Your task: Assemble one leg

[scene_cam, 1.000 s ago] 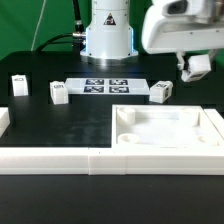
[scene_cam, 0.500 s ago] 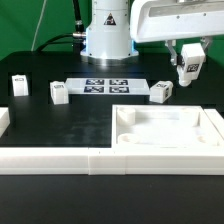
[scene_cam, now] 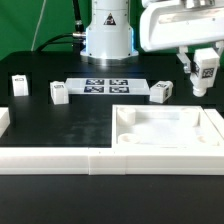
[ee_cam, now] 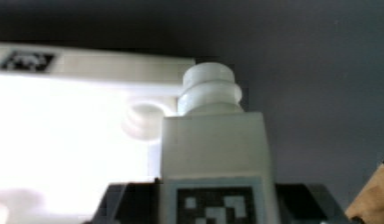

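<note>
Gripping the leg (scene_cam: 207, 68), jaws hang clear over the panel (scene_cam: 170, 130) edge.

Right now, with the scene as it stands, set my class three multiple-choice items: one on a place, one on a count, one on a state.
1. Where is the held leg?
A) on the marker board
B) in the air at the exterior view's right
C) lying in the panel

2. How many loose legs stand on the table?
A) one
B) three
C) five

3. What state is the pincer in?
A) open and empty
B) shut on the panel
C) shut on the held leg

Key:
1 B, it hangs off the table in the pincer.
2 B, three small tagged blocks stand apart on the dark top.
3 C, the wrist view shows the tagged end of the leg gripped on both sides.
</note>
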{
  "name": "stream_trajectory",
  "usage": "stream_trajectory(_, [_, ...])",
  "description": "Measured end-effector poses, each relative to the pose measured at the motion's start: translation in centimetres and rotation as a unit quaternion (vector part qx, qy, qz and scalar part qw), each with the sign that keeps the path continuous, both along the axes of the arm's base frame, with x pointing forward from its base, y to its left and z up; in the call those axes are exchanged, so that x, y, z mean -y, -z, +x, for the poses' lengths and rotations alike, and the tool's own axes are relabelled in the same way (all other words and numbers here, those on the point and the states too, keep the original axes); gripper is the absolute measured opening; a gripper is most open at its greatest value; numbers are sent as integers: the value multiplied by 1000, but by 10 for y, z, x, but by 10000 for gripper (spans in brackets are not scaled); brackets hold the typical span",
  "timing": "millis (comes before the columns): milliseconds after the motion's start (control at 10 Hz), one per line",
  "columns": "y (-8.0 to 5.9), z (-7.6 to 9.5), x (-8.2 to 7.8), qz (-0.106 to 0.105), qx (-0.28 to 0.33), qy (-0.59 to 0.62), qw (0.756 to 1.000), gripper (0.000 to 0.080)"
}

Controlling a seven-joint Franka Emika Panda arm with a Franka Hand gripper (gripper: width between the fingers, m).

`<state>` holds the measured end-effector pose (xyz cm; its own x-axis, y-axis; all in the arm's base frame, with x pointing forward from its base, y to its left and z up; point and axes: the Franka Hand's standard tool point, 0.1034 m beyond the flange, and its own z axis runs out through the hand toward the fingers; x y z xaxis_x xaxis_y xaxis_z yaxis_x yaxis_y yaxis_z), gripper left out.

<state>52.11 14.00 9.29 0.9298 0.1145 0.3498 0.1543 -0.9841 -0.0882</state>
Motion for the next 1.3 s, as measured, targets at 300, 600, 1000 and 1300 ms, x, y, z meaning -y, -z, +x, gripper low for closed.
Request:
stream_trajectory(300, [-8, 46, 6, -3, 8, -14, 1000, 287])
stream_trajectory(600, [-7, 45, 5, -3, 9, -14, 1000, 287])
stream_trajectory(1000, [-3, 66, 7, -1, 58, -20, 998, 287])
stream_trajectory(1300, [-5, 98, 9, -7, 67, -37, 997, 287])
